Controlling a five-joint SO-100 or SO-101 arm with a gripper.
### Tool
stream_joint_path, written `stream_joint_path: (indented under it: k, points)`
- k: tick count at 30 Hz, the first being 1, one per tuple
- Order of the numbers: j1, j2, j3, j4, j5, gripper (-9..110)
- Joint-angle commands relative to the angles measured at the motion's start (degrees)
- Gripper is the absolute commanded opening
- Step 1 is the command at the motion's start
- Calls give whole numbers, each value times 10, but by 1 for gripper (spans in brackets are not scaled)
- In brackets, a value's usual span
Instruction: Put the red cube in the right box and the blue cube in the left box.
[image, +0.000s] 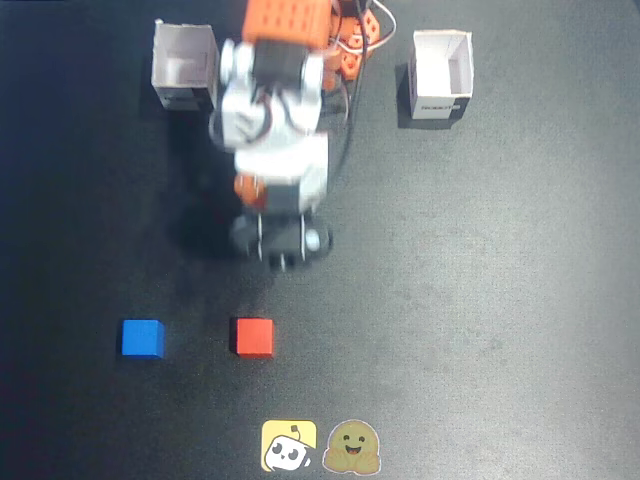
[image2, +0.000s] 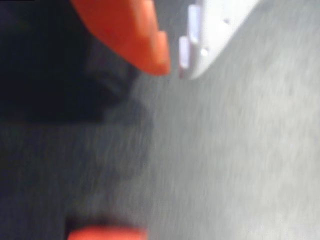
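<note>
On the dark, finely grained bench (image: 480, 300) sit one red cube (image: 254, 337) and one blue cube (image: 142, 338), side by side but apart. Two white paper boxes, the left box (image: 184, 68) and the right box (image: 442, 76), stand open-topped at the far edge. The end effector (image2: 174, 62) has one orange and one white finger, nearly closed with a thin gap, empty.

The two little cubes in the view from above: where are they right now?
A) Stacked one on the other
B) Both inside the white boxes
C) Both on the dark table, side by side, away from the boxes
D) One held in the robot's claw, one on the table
C. In the fixed view the blue cube and the red cube sit apart on the table, far from both white boxes.
</note>
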Motion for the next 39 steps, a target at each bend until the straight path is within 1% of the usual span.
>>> stream_joint_path:
  k: [1,3,7,12,19,39]
  points:
    - [11,-67,-91,-11,-13,4]
    - [12,-83,-104,-25,-18,5]
    - [11,-113,-115,-59,-28,12]
    - [9,-162,-150,-75,-40,17]
    - [8,-216,-175,-111,-47,20]
    - [-13,-358,-274,-99,-38,22]
